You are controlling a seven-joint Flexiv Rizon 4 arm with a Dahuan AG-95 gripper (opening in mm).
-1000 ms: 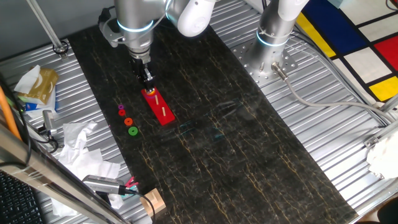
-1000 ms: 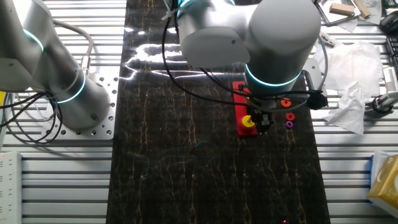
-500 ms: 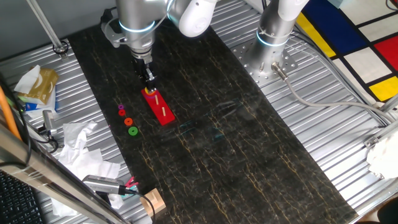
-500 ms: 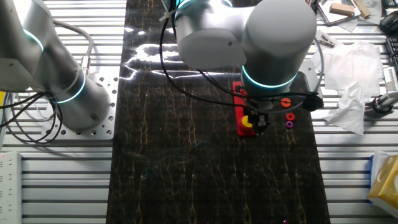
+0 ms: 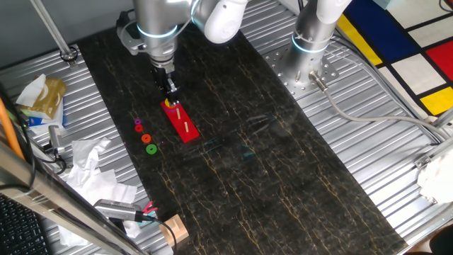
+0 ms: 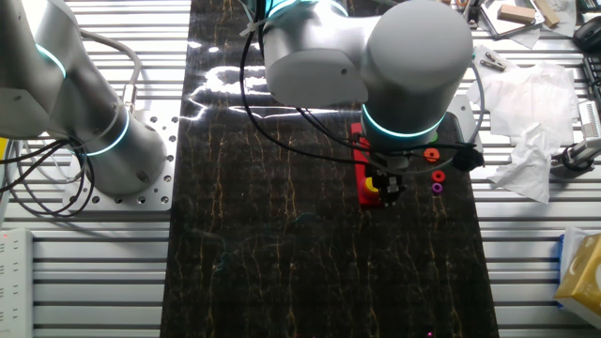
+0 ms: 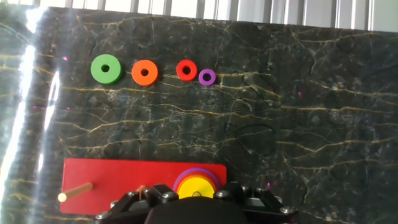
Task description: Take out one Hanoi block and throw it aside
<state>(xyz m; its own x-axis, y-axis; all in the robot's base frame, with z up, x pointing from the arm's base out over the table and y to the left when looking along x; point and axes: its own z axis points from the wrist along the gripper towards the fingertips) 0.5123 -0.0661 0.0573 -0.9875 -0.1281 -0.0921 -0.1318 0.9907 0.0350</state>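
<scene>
The yellow Hanoi block (image 7: 196, 186) lies on top of a stack of larger discs on a peg at the right end of the red base (image 7: 118, 177). The peg tip shows in its centre hole. It also shows in one fixed view (image 5: 167, 105) and in the other fixed view (image 6: 372, 186). My gripper (image 5: 170, 96) hangs straight over it, low, with its dark jaws standing on either side of the block and slightly wider than it. In the hand view the gripper body covers the fingertips and the block's near half.
A green ring (image 7: 106, 68), an orange ring (image 7: 144, 72), a red ring (image 7: 186, 70) and a purple ring (image 7: 207, 76) lie in a row on the dark mat beyond the base. A bare wooden peg (image 7: 76, 192) stands at the base's left end. Crumpled paper (image 5: 88, 159) lies off the mat.
The gripper has come down a little further over the yellow block and hides more of it in the fixed views. The block and base have not moved.
</scene>
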